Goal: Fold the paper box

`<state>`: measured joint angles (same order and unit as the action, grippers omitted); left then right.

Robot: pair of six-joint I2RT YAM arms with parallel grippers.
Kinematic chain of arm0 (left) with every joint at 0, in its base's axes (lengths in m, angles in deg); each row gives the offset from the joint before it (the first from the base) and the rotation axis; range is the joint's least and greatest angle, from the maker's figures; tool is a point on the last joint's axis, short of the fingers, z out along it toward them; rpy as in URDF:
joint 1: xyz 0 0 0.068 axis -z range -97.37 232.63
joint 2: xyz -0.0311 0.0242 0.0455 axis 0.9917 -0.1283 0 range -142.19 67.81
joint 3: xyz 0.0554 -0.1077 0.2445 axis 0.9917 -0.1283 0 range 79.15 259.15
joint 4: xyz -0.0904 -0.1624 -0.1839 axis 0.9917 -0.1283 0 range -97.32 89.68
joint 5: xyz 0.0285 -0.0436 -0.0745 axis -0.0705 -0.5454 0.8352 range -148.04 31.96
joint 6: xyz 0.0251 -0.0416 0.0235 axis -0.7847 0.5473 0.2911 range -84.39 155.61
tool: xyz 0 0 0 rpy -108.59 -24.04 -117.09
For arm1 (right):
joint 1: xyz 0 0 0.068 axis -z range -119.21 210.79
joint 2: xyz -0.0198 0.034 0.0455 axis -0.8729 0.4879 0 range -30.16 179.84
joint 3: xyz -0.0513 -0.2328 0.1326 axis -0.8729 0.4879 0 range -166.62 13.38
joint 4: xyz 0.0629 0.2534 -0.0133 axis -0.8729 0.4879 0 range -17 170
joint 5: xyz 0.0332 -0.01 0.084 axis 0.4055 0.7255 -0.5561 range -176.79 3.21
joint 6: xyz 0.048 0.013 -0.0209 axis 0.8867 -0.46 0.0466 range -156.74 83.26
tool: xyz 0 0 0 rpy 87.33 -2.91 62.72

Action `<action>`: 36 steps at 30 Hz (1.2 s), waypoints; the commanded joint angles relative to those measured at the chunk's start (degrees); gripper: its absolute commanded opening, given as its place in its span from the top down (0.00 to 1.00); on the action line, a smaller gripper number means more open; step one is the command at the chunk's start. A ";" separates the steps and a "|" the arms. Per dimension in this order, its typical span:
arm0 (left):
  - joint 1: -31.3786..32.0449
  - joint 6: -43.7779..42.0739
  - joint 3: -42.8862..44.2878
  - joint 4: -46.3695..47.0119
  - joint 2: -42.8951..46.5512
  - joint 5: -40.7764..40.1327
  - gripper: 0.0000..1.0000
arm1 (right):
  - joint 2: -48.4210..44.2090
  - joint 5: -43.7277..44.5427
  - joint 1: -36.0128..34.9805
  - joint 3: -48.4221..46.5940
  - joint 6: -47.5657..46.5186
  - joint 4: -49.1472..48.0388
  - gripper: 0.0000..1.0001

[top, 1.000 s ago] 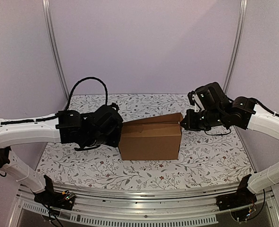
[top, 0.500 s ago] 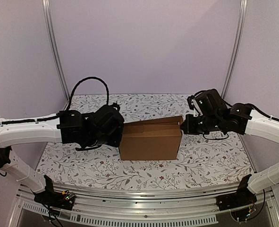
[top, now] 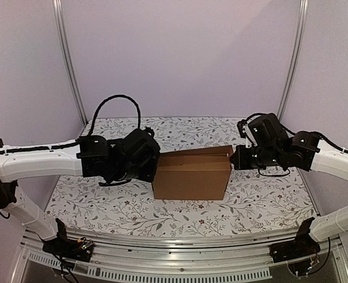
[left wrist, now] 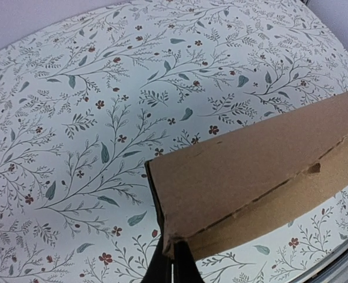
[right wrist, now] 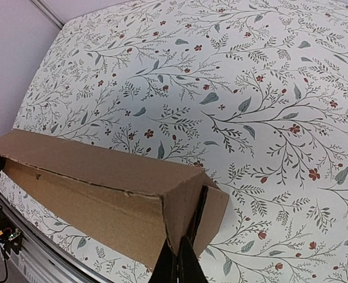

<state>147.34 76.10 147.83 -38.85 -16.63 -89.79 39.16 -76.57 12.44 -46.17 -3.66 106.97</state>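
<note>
Brown paper box (top: 190,175) | long axis left-right | left pincer (left wrist: 172,268), right pincer (right wrist: 178,265) clenched at its ends

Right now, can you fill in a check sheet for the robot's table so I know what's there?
Surface: flowery table cover, lying flat.
Job's things: brown paper box, folded up, standing mid-table.
Clutter: nothing seen.
Fingers: left fingers shut at the box's left end; right fingers shut at its right end.
Cables: black cable loops above the left arm.
Surroundings: pale walls, metal posts, metal rail along the near edge.
</note>
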 commanded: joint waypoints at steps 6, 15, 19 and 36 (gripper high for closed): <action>1.12 -0.19 0.06 -4.21 -2.30 3.12 1.00 | -1.63 1.80 -0.22 0.67 -2.22 3.00 1.00; 1.12 -0.11 -0.13 -4.56 -2.25 2.70 1.00 | -1.39 3.20 -0.86 -0.40 -3.96 4.45 1.00; 1.18 -0.09 -0.13 -4.72 -2.34 2.66 1.00 | -1.31 3.97 -1.61 -0.53 -4.36 4.78 1.00; 1.13 -0.06 0.05 -4.67 -3.08 3.40 1.00 | 2.75 5.63 -6.35 4.60 -1.03 0.79 1.00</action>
<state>147.47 76.12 148.53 -39.09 -17.35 -89.63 40.21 -69.66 7.82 -44.34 -5.91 107.28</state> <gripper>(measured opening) 0.005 0.004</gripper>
